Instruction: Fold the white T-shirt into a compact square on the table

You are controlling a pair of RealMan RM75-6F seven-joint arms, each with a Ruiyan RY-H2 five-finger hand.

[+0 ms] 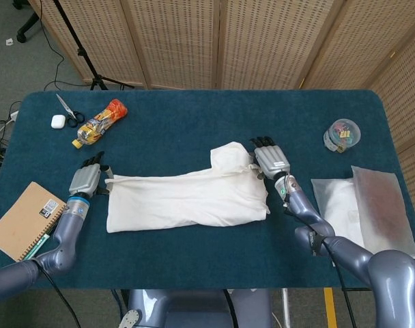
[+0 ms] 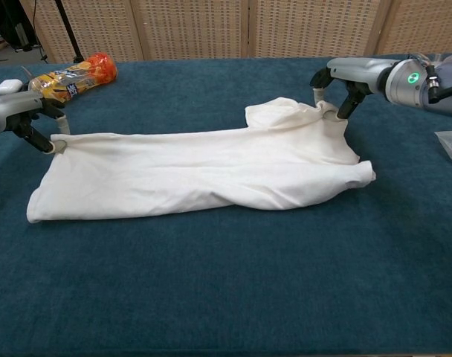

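Observation:
The white T-shirt [image 1: 187, 198] [image 2: 196, 171] lies as a long folded band across the middle of the blue table [image 1: 207, 123], with a sleeve bunched at its far right end. My left hand [image 1: 86, 180] [image 2: 29, 119] pinches the shirt's far left corner just above the cloth. My right hand [image 1: 271, 161] [image 2: 337, 85] pinches the far right corner beside the bunched sleeve. Both pinched corners sit low, close to the table.
Scissors [image 1: 69, 111], a white earbud case [image 1: 57, 121] and a bottle with an orange wrapper lie far left. A brown notebook [image 1: 23, 219] sits at the left edge. A clear round tub [image 1: 342, 135] and plastic bags [image 1: 364, 208] are at the right.

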